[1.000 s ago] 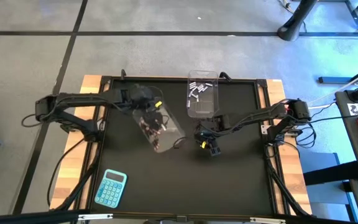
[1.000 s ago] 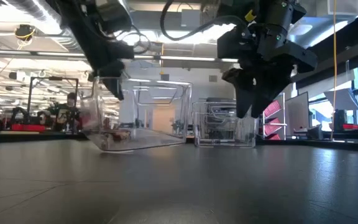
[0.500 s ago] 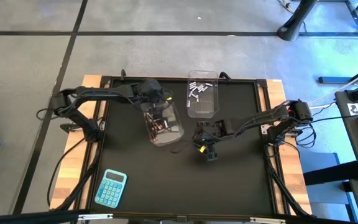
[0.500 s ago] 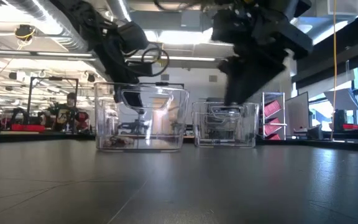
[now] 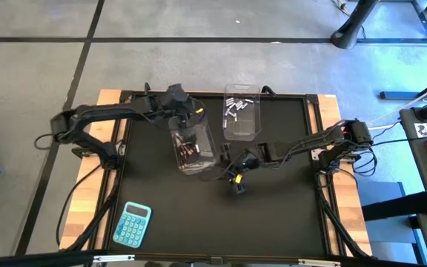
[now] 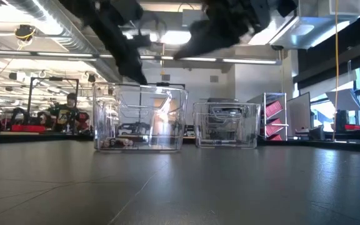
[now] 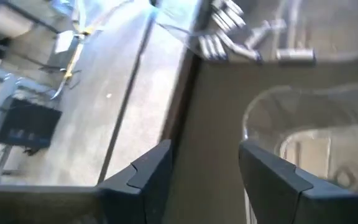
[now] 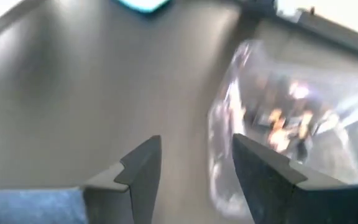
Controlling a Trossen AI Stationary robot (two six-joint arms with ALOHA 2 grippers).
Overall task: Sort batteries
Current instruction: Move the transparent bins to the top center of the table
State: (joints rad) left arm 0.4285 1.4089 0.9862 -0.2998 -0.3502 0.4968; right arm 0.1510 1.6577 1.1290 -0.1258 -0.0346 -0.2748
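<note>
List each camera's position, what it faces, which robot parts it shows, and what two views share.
High view: overhead, looking straight down on the table; both arms, left gripper, right gripper.
Low view: table height, level across into the room; arms enter from above.
Left wrist view: past its open fingers toward the tub of silvery batteries.
Right wrist view: past its open fingers toward the tub of dark batteries.
Shared: high and low views both show both tubs.

Table top point(image 5: 199, 215): matt black, smooth; bare pale wood seen at its side edges. Two tubs point(image 5: 191, 144) point(image 5: 241, 113): clear glossy plastic. Silvery-white batteries point(image 5: 236, 106): metallic sheen noted. Calculator point(image 5: 132, 224): blue plastic. Gripper fingers point(image 7: 272, 171): dark, matt.
</note>
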